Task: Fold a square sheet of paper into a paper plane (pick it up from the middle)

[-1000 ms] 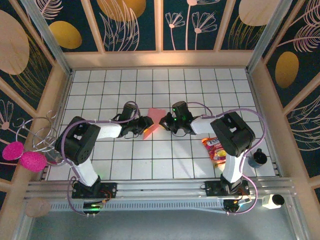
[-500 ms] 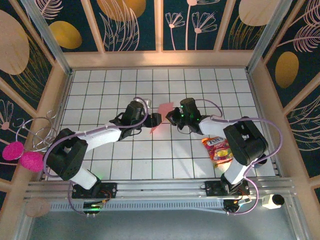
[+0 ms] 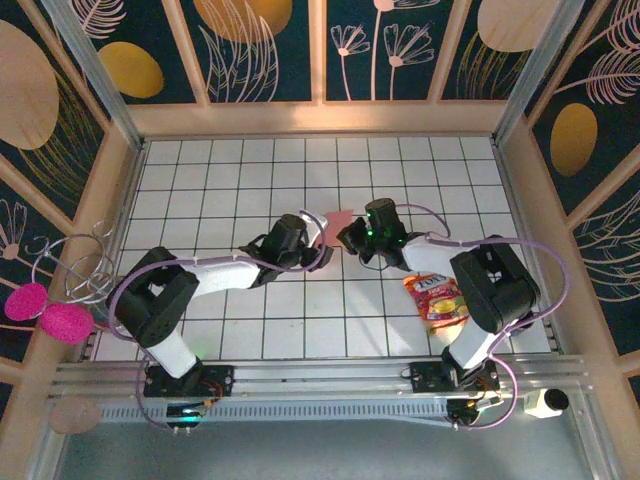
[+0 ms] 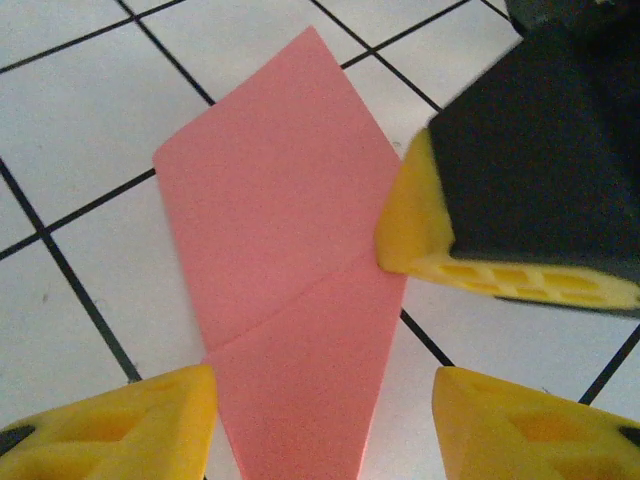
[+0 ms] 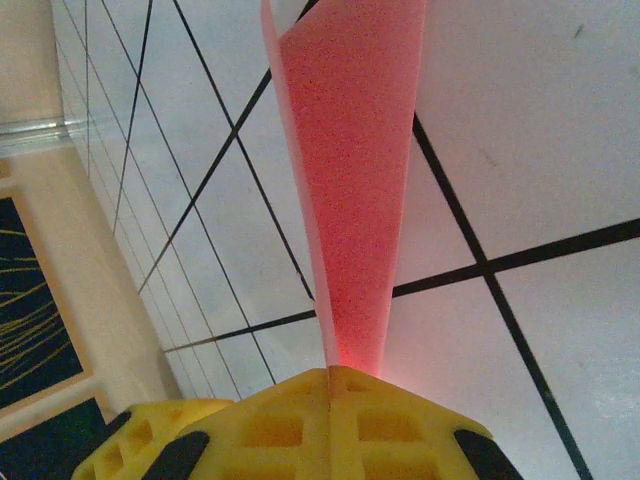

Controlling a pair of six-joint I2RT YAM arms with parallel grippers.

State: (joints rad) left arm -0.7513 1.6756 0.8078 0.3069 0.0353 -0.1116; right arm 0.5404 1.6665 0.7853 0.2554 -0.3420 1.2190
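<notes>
Gripping one corner of the sheet of paper in the right gripper, yellow honeycombed fingertips pressed together on it. Flanking the sheet's narrow end with the left gripper, jaws parted. Showing near the middle of the white tiled table: thin, matte, salmon-pink, kite-shaped, diagonally creased.

Snack packet lies on table, right of the paper.
</notes>
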